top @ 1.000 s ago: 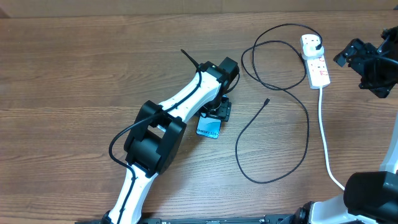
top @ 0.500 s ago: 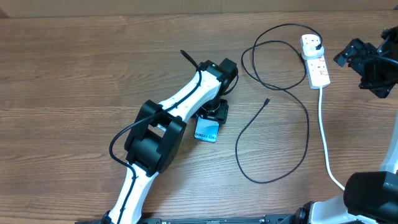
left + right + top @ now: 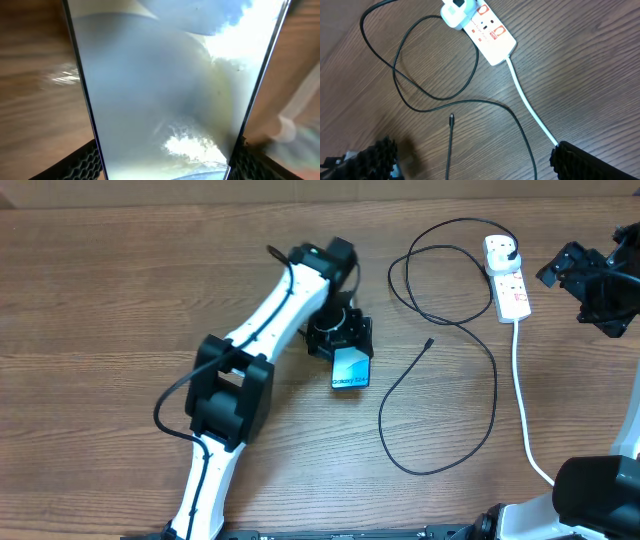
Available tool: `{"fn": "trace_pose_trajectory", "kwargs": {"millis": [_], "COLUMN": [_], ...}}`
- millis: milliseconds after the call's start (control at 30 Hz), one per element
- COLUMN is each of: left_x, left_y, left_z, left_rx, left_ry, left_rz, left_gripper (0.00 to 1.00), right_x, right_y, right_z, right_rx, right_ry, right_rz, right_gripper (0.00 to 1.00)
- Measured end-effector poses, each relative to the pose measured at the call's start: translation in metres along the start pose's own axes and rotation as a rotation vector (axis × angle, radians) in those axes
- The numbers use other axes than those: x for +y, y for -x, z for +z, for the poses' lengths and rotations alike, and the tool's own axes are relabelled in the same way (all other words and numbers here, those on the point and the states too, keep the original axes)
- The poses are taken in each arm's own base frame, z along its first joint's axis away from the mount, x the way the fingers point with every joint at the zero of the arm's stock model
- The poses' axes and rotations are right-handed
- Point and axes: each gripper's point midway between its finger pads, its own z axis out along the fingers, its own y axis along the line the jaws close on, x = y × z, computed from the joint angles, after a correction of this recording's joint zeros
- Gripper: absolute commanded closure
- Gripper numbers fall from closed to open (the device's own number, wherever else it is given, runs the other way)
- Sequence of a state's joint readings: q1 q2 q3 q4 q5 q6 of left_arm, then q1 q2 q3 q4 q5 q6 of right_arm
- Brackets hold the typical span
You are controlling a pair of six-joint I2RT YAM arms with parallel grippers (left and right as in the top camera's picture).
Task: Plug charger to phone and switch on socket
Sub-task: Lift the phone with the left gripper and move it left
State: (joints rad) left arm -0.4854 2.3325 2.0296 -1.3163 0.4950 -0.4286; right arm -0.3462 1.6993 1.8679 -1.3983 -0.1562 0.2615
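The phone (image 3: 351, 369) is held above the table's middle, its light blue screen up. My left gripper (image 3: 343, 347) holds its far end. In the left wrist view the phone (image 3: 165, 85) fills the frame, with a black finger (image 3: 80, 165) against each long edge. The charger's thin black cable (image 3: 492, 395) loops across the table. Its tip (image 3: 429, 341) lies free to the right of the phone, and its plug (image 3: 503, 249) sits in the white socket (image 3: 511, 287). My right gripper (image 3: 590, 285) hovers open beside the socket. The right wrist view shows the socket (image 3: 490, 31) and the charger's tip (image 3: 451, 119).
The socket's thick white cord (image 3: 523, 405) runs toward the front right, past my right arm's base (image 3: 600, 500). My left arm (image 3: 240, 380) stretches diagonally over the left half of the wooden table (image 3: 120, 300).
My left arm has swung its wrist back and to the left. The phone in its grip has turned and shifted a little to the right. The right arm and the cable have not moved.
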Motion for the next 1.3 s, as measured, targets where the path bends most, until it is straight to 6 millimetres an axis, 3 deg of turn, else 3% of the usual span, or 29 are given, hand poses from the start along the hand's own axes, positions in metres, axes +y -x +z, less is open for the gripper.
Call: {"fn": "trace_pose_trajectory", "kwargs": {"millis": [267,433,533,833,1067,1300], "left_x": [-0.026,-0.042,-0.044,-0.02,-0.003,-0.002], "left_y": [0.006,0.011,0.015,0.029,0.036,0.036], "left_z": [-0.049,-0.1,-0.121,-0.158,-0.169,-0.17], "left_rx": [0.108,0.164,0.177,0.206,0.21,0.228], "left_ry": [-0.464,-0.801,-0.917,-1.044,-1.065,-1.066], "left_rz": [-0.11,-0.133,-0.136,-0.284,-0.366,-0.4], "left_gripper": [0.29,0.29,0.29,0.31,0.32,0.32], "right_x": [0.0,0.0,0.0,0.0,0.0,0.0], "right_y": [0.0,0.0,0.0,0.0,0.0,0.0], "right_z": [0.0,0.0,0.0,0.0,0.0,0.0], "right_rx": [0.0,0.0,0.0,0.0,0.0,0.0], "right_ry": [0.0,0.0,0.0,0.0,0.0,0.0], "right_rz": [0.0,0.0,0.0,0.0,0.0,0.0], "right_gripper": [0.0,0.0,0.0,0.0,0.0,0.0]}}
